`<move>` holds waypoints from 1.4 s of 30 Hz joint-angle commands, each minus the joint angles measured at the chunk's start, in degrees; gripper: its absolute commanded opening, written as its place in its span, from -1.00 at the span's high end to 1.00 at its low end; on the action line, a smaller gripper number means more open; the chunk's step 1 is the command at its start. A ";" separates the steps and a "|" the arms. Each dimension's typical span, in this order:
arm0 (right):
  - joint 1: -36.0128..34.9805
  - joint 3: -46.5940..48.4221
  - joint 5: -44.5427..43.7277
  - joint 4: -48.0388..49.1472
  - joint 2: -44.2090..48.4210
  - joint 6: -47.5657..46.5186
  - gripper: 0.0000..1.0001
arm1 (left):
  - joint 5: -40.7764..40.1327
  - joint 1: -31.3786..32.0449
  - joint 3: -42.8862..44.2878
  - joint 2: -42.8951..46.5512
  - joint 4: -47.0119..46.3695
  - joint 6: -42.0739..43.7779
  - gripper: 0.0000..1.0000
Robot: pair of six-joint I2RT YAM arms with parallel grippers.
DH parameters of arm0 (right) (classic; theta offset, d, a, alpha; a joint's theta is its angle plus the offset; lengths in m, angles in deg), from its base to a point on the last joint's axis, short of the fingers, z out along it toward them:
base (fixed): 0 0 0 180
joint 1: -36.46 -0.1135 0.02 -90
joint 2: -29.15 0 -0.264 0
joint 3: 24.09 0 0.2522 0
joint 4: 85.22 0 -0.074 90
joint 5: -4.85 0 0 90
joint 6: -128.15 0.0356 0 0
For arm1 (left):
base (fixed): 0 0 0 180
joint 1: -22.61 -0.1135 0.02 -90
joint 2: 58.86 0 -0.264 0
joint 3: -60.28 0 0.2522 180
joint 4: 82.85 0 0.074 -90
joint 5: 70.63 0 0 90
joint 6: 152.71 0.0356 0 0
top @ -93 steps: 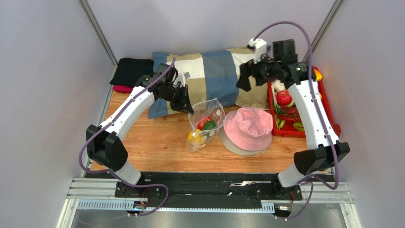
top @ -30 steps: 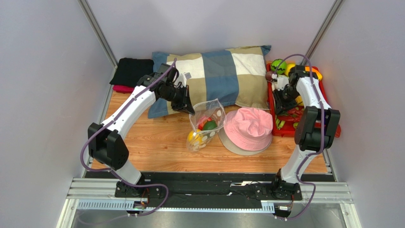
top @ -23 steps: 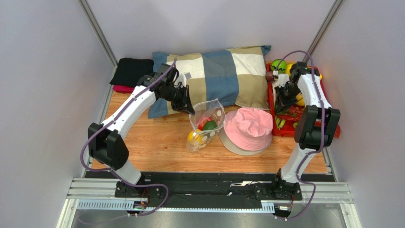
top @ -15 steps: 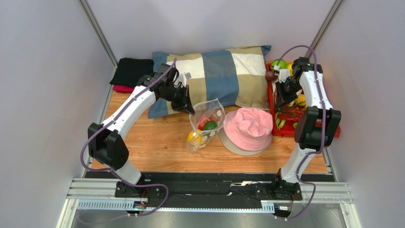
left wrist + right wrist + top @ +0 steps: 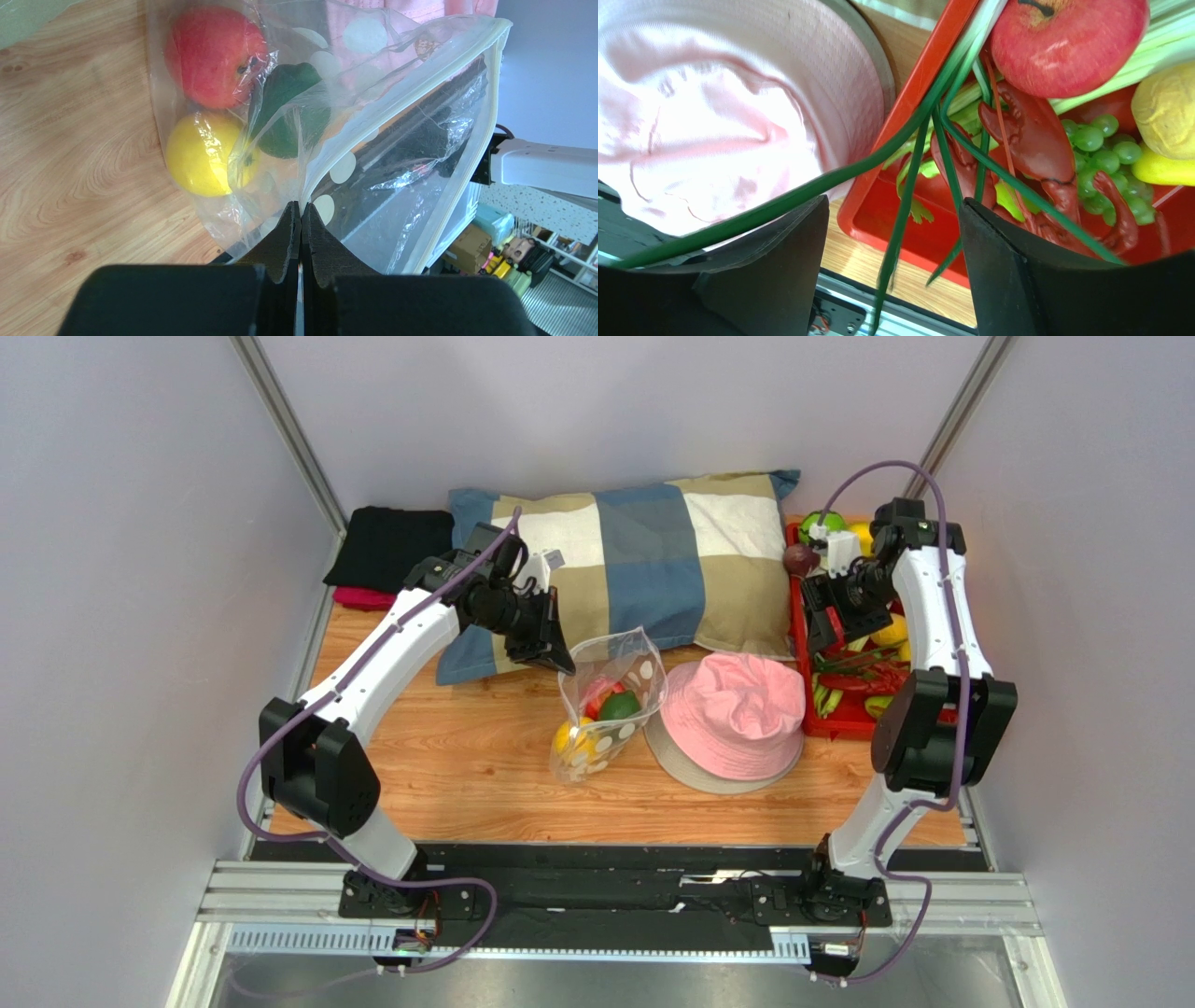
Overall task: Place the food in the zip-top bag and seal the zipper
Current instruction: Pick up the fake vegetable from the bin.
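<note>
Although spring onion (image 5: 934,105) leaves cross it, right claw (image 5: 892,206) gapes, apparently empty; left claw (image 5: 302,210) pinches zip-top bag (image 5: 393,161).

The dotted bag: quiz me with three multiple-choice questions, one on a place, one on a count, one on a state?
1. Where is the pink hat relative to the bag? A inside it; B under it; C beside it, on the table.
2. How many fruits are in the bag? A three; B one; C six.
3. The left hand is: A open above the bag; B shut on the bag's edge; C holding the hat.
C: the hat lies next to the bag on the wood. A: red, yellow and green ones show inside. B: its fingers pinch the film.
</note>
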 commanded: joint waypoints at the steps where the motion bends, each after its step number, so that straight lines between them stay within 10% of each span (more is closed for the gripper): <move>1: -0.68 -3.35 -2.96 1.74 4.14 -5.29 -0.45 | 1.28 0.03 1.48 0.55 -0.52 0.29 1.00; 16: -2.35 -6.79 -13.52 7.19 -3.50 -6.61 -0.35 | 1.02 0.03 1.21 0.38 -0.52 0.56 1.00; 19: -2.35 -7.06 -13.43 6.93 -3.94 -7.14 -0.03 | 1.11 -0.06 1.30 0.03 -0.52 0.56 1.00; 23: -2.35 -6.53 -13.17 6.40 -3.33 -8.11 0.97 | 1.20 -0.06 1.56 -0.15 -0.61 0.47 1.00; 42: -1.83 5.86 2.99 -8.54 4.49 -4.77 1.00 | 1.81 0.03 1.04 0.55 -0.43 0.64 1.00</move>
